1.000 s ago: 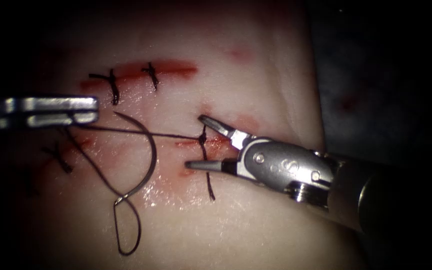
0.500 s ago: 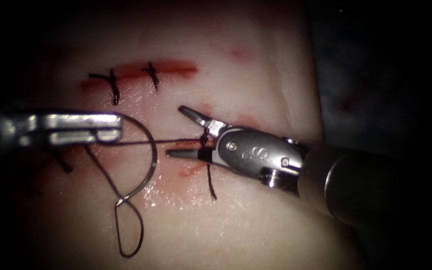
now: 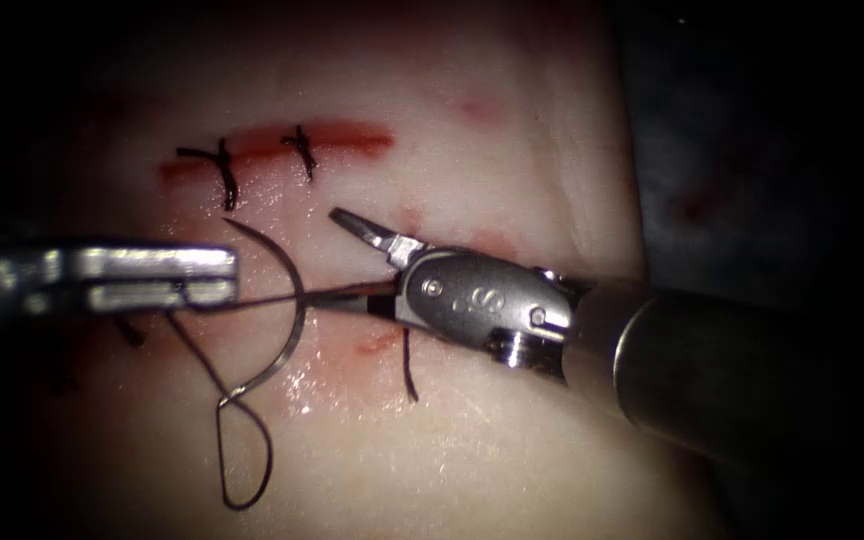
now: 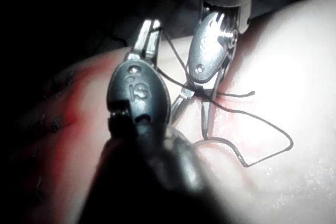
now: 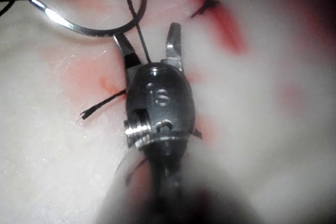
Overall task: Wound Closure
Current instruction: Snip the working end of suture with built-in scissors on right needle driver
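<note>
Two end effectors: left end effector (image 3: 217, 277) pinches the thread (image 3: 272, 299) taut; right end effector (image 3: 337, 260), spread, has advanced astride it. Needle (image 3: 287, 320) lies free on tissue (image 3: 512, 450) between them.

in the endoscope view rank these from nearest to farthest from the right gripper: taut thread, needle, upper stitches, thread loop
1. Taut thread, running between the open jaws of the right gripper.
2. Needle, lying loose on the tissue just left of it.
3. Upper stitches, up and left.
4. Thread loop, low left.
</note>
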